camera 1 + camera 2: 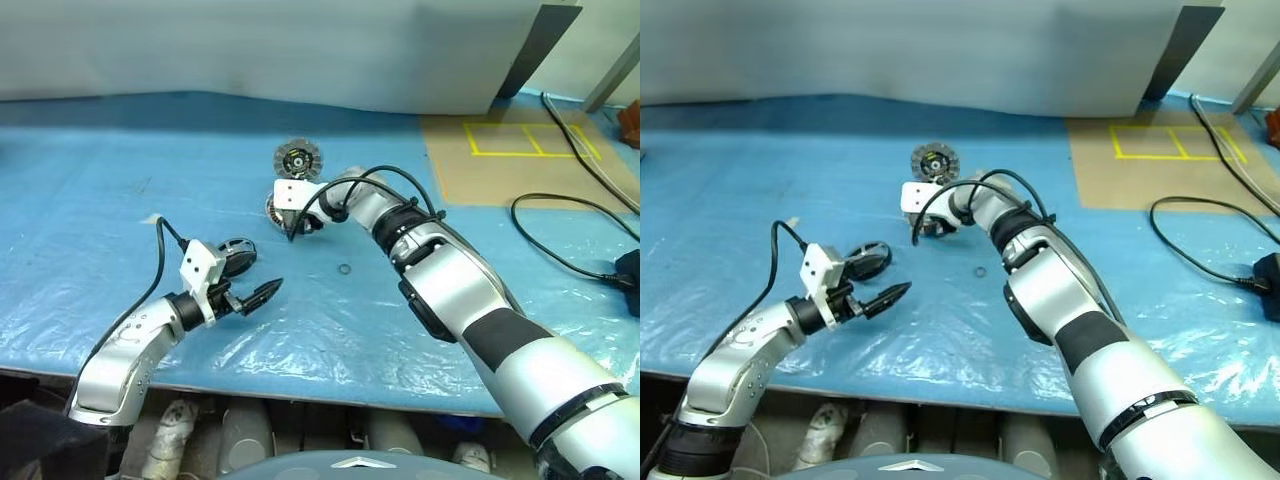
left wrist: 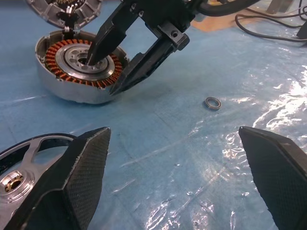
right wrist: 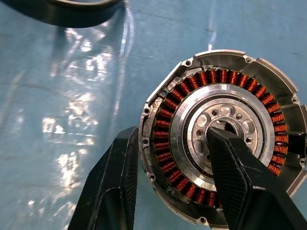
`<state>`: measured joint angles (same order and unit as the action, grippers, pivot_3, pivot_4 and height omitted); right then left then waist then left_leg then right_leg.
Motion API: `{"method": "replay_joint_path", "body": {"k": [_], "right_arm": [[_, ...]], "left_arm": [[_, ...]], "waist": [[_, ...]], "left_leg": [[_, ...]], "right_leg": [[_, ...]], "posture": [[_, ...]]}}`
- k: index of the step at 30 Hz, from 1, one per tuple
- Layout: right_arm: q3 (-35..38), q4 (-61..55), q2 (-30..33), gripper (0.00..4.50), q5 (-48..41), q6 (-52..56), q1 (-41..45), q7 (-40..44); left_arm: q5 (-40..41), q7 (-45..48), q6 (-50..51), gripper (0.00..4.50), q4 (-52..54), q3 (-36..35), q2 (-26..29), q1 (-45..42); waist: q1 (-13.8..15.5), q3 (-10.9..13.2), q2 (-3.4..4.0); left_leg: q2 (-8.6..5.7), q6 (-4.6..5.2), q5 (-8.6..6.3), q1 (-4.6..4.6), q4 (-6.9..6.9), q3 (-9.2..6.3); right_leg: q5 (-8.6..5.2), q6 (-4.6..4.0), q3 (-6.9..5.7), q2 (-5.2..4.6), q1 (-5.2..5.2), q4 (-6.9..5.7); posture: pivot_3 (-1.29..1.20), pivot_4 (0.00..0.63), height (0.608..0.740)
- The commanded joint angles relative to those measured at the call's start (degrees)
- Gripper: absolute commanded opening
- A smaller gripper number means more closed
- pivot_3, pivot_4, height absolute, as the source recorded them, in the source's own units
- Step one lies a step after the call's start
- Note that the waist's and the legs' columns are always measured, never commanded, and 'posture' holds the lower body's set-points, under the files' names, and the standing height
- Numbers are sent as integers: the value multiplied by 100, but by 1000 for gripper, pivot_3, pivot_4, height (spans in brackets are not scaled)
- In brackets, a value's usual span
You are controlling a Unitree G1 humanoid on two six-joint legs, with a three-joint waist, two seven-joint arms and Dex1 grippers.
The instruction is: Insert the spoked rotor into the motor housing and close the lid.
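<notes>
**Operator:** Currently, what is the assembly status?

**Technician:** No step is complete. The motor housing (image 2: 79, 67) sits on the blue sheet (image 1: 120, 210) with its copper windings exposed and nothing seated in its centre. The lid (image 1: 297, 159) stands hinged open at the far rim, ribbed face showing.

**Operator:** Location of the spoked rotor?

**Technician:** The spoked rotor (image 1: 236, 255) lies flat on the sheet, well apart from the housing, just beside the left gripper (image 1: 258, 295). Nothing grips it.

**Operator:** Jaw states?

**Technician:** Left jaws are spread wide and hold nothing. The right gripper (image 2: 103, 72) straddles the housing's near wall: one finger inside the central bore, the other outside the rim. The jaws have closed on it, so the wall is clamped.

**Operator:** Other items?

**Technician:** A small loose ring (image 2: 211, 103) lies on the sheet in front and to the right of the housing; not part of this procedure.

**Operator:** Remaining work?

**Technician:** By judgement, all of it: pick up the rotor, seat it in the housing, fold the lid down
</notes>
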<state>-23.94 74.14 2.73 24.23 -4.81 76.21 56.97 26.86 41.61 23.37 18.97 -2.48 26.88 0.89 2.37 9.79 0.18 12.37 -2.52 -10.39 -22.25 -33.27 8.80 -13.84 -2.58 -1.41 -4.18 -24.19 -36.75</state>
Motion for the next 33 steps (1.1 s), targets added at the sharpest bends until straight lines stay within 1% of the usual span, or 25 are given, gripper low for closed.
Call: {"method": "replay_joint_path", "body": {"k": [1, 5, 7, 9, 11, 13, 15, 17, 21, 24, 28, 30, 31, 32, 33], "right_arm": [[-3, -460, 142, 1858, -178, -260, -83, 987], [-44, -1619, 515, 1858, -418, -198, -509, 2048], [-141, -2848, 735, 1858, -607, 247, -1029, 2673], [-262, -4101, 924, 1858, -729, 965, -1602, 3101], [-419, -5124, 1119, 1858, -739, 1728, -2090, 3338], [-571, -6039, 1243, 1858, -844, 2905, -2447, 3496], [-799, -6731, 1479, 1858, -869, 3503, -2735, 3513], [-967, -6999, 1615, 1858, -791, 3852, -2814, 3379], [-1147, -7250, 1724, 1858, -923, 4483, -2808, 3224], [-1293, -7264, 1888, 1858, -846, 4280, -2910, 2960], [-1344, -7263, 1951, 1858, -932, 4130, -2948, 2730], [-1336, -7401, 1962, 2540, -1117, 4381, -2889, 2850], [-1282, -7474, 1926, 2733, -1247, 4687, -2811, 2901], [-1219, -7503, 1886, 3048, -1356, 4873, -2739, 2895], [-1144, -7540, 1873, 3048, -1468, 5015, -2642, 2887]], "left_arm": [[130, 68, 34, 4500, 211, -52, 69, -16], [120, 115, 15, 4500, 44, -35, 77, -142], [159, 158, 58, 4500, -1, -22, 87, -208], [158, 209, 77, 4500, -36, 11, 116, -248], [154, 259, 99, 4500, -50, 30, 142, -259], [166, 288, 129, 4500, -34, 30, 177, -240], [209, 328, 186, 4500, 23, 13, 232, -187], [235, 357, 245, 4500, 37, -1, 273, -182], [219, 426, 280, 4500, 18, 29, 337, -188], [219, 460, 314, 4500, -26, 55, 328, -279], [199, 508, 332, 4500, -83, 93, 310, -380], [204, 535, 344, 4500, -113, 109, 302, -429], [201, 556, 345, 4500, -122, 124, 307, -453], [199, 574, 344, 4500, -132, 138, 311, -473], [213, 598, 360, 4500, -130, 146, 319, -485]], "waist": [[0, 0, 0], [15, 0, 0], [24, 1, -3], [27, 1, -5], [19, 0, -6], [1, 0, -7], [13, 0, -7], [12, 0, -7], [19, 0, -7], [20, 0, -7], [21, 0, -7], [20, 0, -7], [20, 0, -6], [20, 0, -6], [21, 0, -6]], "left_leg": [[0, 0, 0, -1, 0, 0], [0, 25, -11, -9, -1, -1], [-1, 43, 0, -14, -2, -2], [-1, 44, 0, -15, -3, -2], [0, 44, 1, -14, -2, -3], [1, 44, 1, -8, 0, -3], [0, 42, 0, 2, 5, -3], [0, 33, -4, 20, 6, -2], [-3, 21, -12, 38, 7, -1], [-3, 20, -12, 55, 7, 0], [-4, 2, -1, 74, 7, -1], [-4, 1, -1, 92, 8, 0], [-5, 1, -1, 97, 10, 0], [-5, 1, -1, 97, 11, 0], [-7, 2, -1, 97, 12, 0]], "right_leg": [[0, -1, 0, 0, -1, 0], [0, -1, -3, 0, -2, 2], [0, 0, -5, 0, -3, 5], [0, 0, -5, 0, -3, 4], [0, 0, -5, 2, -3, 6], [0, 1, -3, 5, -3, 4], [0, 0, -1, 6, 1, 2], [0, 1, 3, 6, 13, 3], [-1, 2, 14, 4, 26, 4], [-1, 2, 16, 2, 44, 4], [-2, 3, 17, 2, 66, 8], [-2, 3, 19, 2, 84, 9], [-2, 4, 19, 2, 88, 9], [-2, 4, 20, 2, 88, 9], [-2, 4, 20, 2, 88, 9]], "posture": [[0, 150, 740], [0, 150, 740], [0, 150, 740], [0, 150, 740], [0, 150, 740], [0, 150, 740], [0, 150, 740], [0, 150, 740], [0, 150, 740], [0, 150, 740], [0, 150, 740], [0, 150, 740], [0, 150, 740], [0, 150, 740], [0, 150, 740]]}}
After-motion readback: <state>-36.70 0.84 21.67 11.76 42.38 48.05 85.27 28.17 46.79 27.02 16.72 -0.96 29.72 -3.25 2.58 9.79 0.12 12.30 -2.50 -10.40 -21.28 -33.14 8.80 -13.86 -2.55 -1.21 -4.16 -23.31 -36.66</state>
